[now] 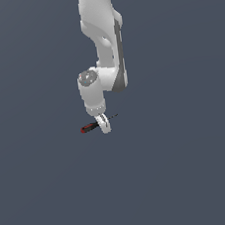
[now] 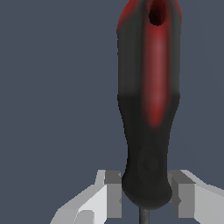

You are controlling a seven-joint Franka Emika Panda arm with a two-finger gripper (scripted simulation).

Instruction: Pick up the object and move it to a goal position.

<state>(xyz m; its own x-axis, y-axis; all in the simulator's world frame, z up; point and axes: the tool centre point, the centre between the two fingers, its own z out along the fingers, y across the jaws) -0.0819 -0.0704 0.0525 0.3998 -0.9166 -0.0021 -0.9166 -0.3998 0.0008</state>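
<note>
In the exterior view the arm reaches down from the top centre of the frame, and its gripper [image 1: 104, 125] sits just left of centre, straddling the screwdriver [image 1: 90, 127], whose red-and-black handle pokes out toward the exterior view's left while the thin dark shaft shows as a faint line toward the exterior view's right. The screwdriver seems to lie on or just above the plain grey bench [image 1: 192, 174]; I cannot tell whether it is lifted yet. The wrist view fills with the handle [image 2: 148, 109], and the two pale fingers [image 2: 109, 192] flank its black, narrow end near where the shaft begins. The pads look very close to the handle, possibly touching, but a sliver of gap seems to remain on each side, so I cannot tell whether the gripper is clenched on it or merely closing around it. The risk, as I judge it, lies in the grasp point: the fingers bracket the tapered, rounded tail of the handle, well off the heavier red end, so the tool could pivot or squirt out along the taper when lifted, or droop handle-first in transit to the goal.
</note>
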